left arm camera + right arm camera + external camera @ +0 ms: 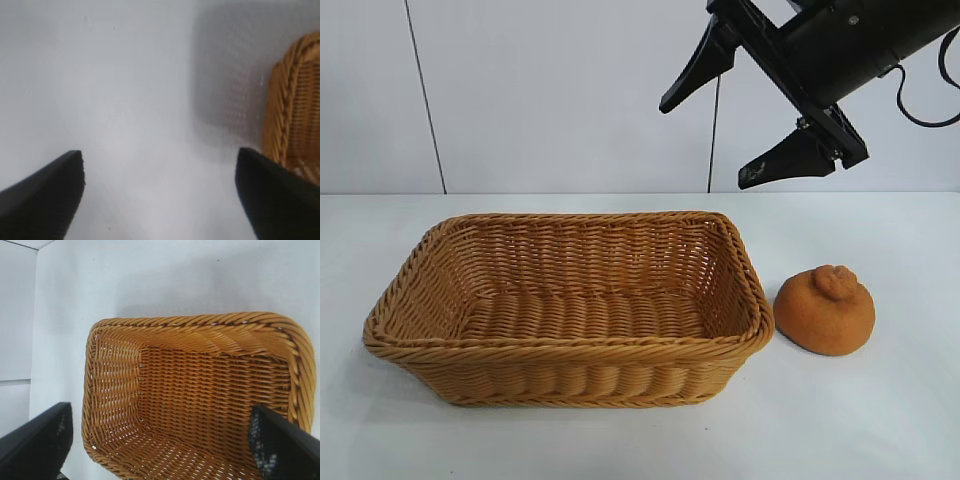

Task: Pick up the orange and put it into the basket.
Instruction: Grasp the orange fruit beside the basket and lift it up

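Note:
The orange (825, 310), dull orange with a knobbly lump on top, sits on the white table just right of the basket (570, 222). The basket is a tan wicker rectangle and holds nothing. My right gripper (705, 146) is open and empty, high in the air above the basket's right end and up-left of the orange. Its wrist view (160, 412) looks down into the basket (200, 320); the orange does not show there. My left gripper (160, 155) is open and empty over bare table, with the basket's rim (290, 100) beside it. The left arm is out of the exterior view.
The white table (880, 420) runs to a pale wall (540, 90) at the back. A black cable (920, 110) hangs by the right arm.

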Motion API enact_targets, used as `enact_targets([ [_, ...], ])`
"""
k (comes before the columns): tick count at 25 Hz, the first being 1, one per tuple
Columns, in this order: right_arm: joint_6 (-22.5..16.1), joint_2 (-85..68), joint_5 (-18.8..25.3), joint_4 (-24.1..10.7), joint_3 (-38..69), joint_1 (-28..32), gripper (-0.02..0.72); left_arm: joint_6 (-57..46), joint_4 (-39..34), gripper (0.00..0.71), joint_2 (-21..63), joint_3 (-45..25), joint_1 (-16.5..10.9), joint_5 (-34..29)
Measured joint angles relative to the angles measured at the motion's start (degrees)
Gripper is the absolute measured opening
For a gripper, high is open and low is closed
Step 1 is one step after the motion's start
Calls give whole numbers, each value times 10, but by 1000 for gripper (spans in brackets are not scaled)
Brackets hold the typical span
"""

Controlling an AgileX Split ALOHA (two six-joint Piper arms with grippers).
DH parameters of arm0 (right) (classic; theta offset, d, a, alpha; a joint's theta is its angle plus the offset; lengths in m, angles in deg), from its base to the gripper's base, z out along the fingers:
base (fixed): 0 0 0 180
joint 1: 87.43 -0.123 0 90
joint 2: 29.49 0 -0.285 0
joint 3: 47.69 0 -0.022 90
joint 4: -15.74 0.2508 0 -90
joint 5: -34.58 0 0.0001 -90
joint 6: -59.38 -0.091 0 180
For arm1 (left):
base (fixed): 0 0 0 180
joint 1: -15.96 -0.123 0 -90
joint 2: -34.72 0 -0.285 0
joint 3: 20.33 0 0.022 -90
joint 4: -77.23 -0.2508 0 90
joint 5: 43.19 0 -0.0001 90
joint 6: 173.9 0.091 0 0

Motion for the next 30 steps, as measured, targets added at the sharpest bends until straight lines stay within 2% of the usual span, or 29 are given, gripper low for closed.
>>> enact_targets([
  [10,0,0,1,-1,0,0,652,11,-1,588,321,-298,0,6],
  [18,0,0,2,-2,0,0,652,11,-1,588,577,-471,0,89],
  [25,2,0,20,-11,-5,0,652,11,2,588,745,-508,0,86],
  [28,-3,0,38,-48,-28,0,652,11,3,588,795,-509,0,86],
  [30,-26,0,45,-92,-49,0,652,11,3,588,833,-509,0,86],
])
